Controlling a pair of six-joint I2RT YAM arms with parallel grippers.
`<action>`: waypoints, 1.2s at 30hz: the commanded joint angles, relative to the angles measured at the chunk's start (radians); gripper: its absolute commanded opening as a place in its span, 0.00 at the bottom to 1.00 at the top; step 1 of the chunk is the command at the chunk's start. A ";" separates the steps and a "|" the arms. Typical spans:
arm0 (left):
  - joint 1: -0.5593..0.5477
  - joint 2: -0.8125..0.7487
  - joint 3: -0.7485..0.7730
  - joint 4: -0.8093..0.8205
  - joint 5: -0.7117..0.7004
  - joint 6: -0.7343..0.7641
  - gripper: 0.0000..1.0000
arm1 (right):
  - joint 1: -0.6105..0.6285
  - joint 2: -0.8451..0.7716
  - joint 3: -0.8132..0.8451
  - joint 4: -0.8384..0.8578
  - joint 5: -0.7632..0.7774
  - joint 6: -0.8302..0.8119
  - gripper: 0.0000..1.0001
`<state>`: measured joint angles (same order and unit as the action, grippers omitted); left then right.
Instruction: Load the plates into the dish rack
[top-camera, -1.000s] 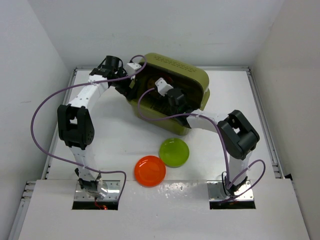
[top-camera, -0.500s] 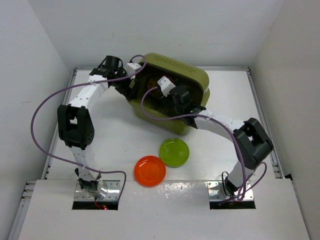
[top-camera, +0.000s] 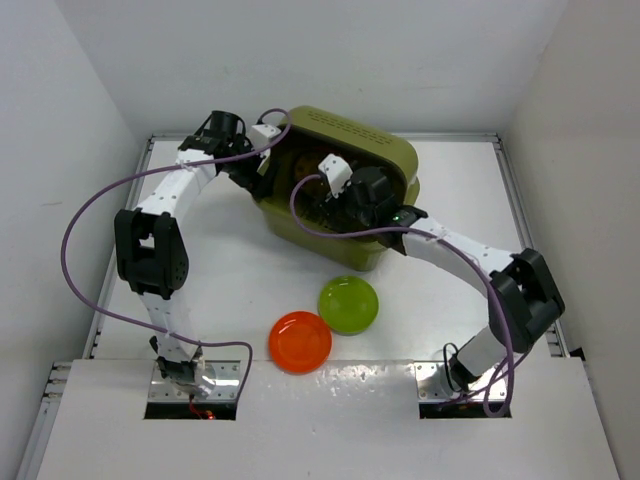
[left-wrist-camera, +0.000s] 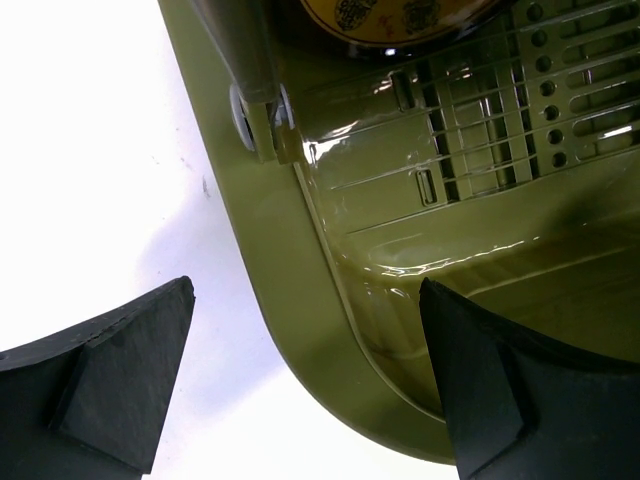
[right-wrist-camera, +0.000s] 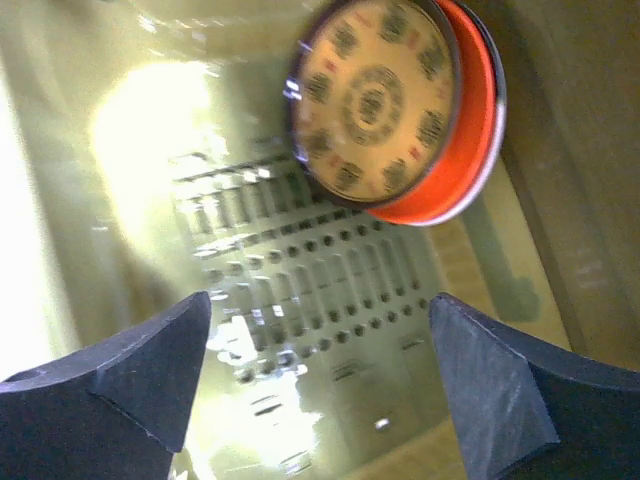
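White surface (top-camera: 230, 270): carries everything.

Olive-green rack (top-camera: 392, 165): set at the far middle, tall back wall on the far side, lower front wall facing the near edge, probably so plates can go in from this side. Slotted floor, likely for draining and for keeping plates from sliding.

Inside, toward the back: brown plate (right-wrist-camera: 375, 110), patterned face outward, tilted up on edge and leaning against racked orange plate (right-wrist-camera: 478, 150), which is propped toward the wall. Stood on edge one against the other, probably to leave floor room for the rest. Two of four loaded, by the look of it.

Left out on the surface, well short of the rack: green plate (top-camera: 348, 304) and loose orange plate (top-camera: 300, 341), lying flat, rims touching or nearly so; cannot tell which. Not yet loaded.

Right gripper (right-wrist-camera: 320, 305): inside the rack above the slotted floor, spread wide, nothing between, clear of both leaning plates. Empty, so free to fetch the next plate.

Left gripper (left-wrist-camera: 305, 295): also spread wide and empty, straddling the rack's left corner wall, one finger over bare surface, the other over the inside. Not pinching the wall. Placed there, perhaps, to steady the rack should it slide.
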<state>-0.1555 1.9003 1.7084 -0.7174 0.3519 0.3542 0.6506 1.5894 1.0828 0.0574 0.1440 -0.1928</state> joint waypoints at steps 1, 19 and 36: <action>0.019 0.005 0.040 0.018 -0.013 -0.018 0.98 | -0.014 -0.075 0.088 -0.106 -0.176 0.075 0.89; 0.010 -0.125 -0.159 0.114 -0.022 -0.009 0.98 | 0.079 -0.324 0.014 -0.344 -0.109 0.217 0.97; -0.041 -0.185 -0.253 0.262 -0.139 -0.038 0.98 | 0.329 -0.580 -0.036 -0.900 0.235 0.775 0.78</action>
<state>-0.1894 1.7584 1.4647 -0.4828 0.2573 0.3202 0.9520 1.0290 1.0828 -0.6888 0.3008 0.3862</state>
